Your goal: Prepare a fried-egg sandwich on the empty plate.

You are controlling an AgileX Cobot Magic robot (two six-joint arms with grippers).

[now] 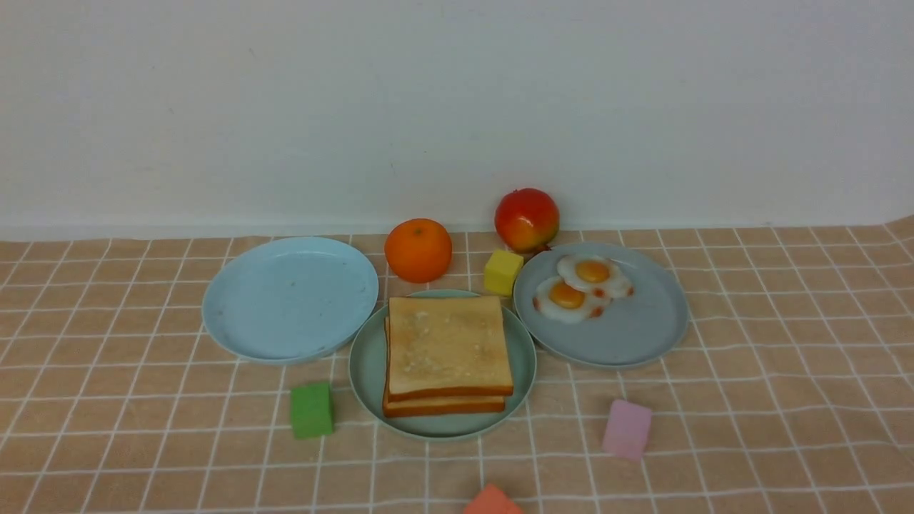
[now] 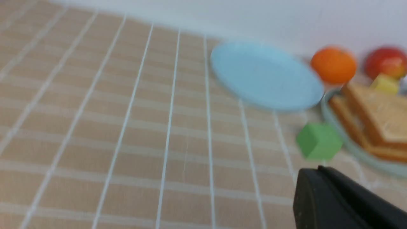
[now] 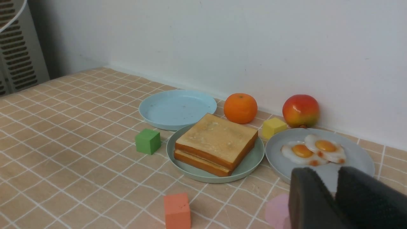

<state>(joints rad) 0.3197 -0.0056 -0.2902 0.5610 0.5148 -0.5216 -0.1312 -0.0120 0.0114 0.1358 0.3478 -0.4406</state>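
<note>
Two golden-brown toast slices (image 1: 448, 343) lie stacked on the mint-green plate (image 1: 364, 371) at the middle of the table; I cannot tell whether anything lies between them. Two white fried eggs (image 1: 582, 285) with orange yolks rest on the grey-blue plate (image 1: 643, 335) to the right. Neither gripper shows in the front view. In the left wrist view my left gripper (image 2: 321, 170) is shut and empty, hovering near the green cube (image 2: 319, 141), short of the toast (image 2: 375, 117). In the right wrist view my right gripper (image 3: 329, 176) stands open with nothing in it, in front of the eggs (image 3: 313, 149).
A pale sky-blue plate (image 1: 289, 296) sits bare at the left. An orange (image 1: 418, 250), an apple (image 1: 526, 219) and a yellow cube (image 1: 503, 271) stand behind the plates. A green cube (image 1: 312, 409), a pink cube (image 1: 627, 428) and an orange-red cube (image 1: 491, 502) lie in front.
</note>
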